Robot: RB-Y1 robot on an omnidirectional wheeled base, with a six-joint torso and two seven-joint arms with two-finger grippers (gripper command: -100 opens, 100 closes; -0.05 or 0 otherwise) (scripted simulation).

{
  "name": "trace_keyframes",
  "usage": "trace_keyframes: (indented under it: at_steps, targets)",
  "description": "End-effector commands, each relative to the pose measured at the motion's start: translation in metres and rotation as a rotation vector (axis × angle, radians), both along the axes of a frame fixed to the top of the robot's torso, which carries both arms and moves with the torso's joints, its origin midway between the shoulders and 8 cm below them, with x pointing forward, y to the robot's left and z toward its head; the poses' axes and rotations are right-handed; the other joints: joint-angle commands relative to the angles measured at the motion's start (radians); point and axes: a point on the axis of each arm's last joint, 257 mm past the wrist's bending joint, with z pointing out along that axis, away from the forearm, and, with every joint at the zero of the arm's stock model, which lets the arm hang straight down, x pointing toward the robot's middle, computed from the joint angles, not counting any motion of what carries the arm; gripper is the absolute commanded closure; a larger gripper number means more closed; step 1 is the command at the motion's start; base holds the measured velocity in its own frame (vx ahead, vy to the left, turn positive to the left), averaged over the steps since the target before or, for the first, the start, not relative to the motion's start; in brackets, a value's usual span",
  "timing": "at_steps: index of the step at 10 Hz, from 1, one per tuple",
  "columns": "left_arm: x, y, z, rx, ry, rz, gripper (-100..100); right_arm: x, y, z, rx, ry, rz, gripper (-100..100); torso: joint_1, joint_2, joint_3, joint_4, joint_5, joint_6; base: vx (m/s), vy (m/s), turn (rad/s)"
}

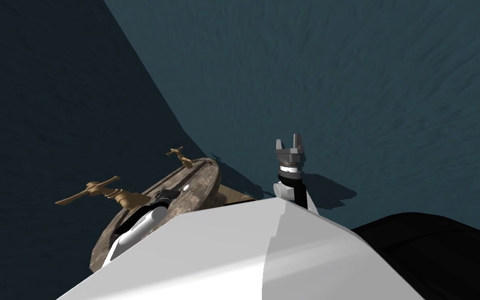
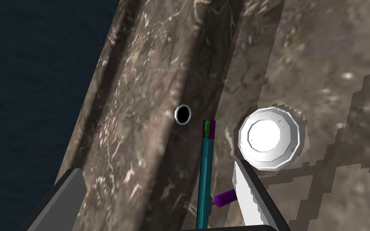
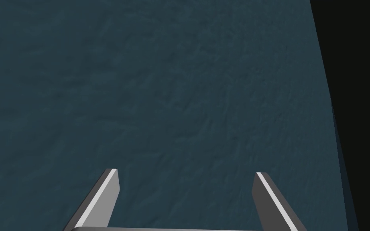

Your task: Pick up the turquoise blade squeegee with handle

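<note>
left pincer [image 2: 157,168] spread, squeegee [image 2: 205,176] between fingers [image 2: 247,193]

the sink [image 2: 148,100] looks like rough mottled stone, the taps [image 1: 127,198] brassy metal, the squeegee [image 2: 205,176] smooth and matt.

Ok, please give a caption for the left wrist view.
Open left gripper straddles the turquoise squeegee inside the mottled brown basin.

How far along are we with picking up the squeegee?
Done: the approach; the left pincer is down in the mottled brown sink, its open fingers either side of the turquoise squeegee. In hand: lining up, it sits nearer one finger. Left: close and lift. The right pincer is open, idle by the wall.
</note>
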Motion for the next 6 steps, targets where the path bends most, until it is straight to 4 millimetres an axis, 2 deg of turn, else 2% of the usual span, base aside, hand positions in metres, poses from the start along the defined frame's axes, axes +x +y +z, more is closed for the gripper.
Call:
trace_keyframes:
  at_steps: [1, 5, 6]
  targets:
    - [0.0, 0.0, 0.0, 0.0, 0.0, 0.0, 100, 0.0, 0.0, 0.0, 0.0, 0.0, 0.0, 0, 0.0, 0.0, 0.0, 0.0, 0.0, 0.0, 0.0, 0.0, 0.0]
    - [-0.0001, 0.0002, 0.0001, 0.002, 0.002, -0.001, 100, 0.0, 0.0, 0.0, 0.0, 0.0, 0.0, 0, -0.001, 0.003, 0.002, 0.001, 0.0, 0.0, 0.001, 0.002, 0.002]
    - [-0.0001, 0.0002, 0.0001, 0.002, 0.002, -0.001, 0, 0.0, 0.0, 0.0, 0.0, 0.0, 0.0, 0, -0.001, 0.003, 0.002, 0.001, 0.0, 0.0, 0.0, 0.0, 0.0]
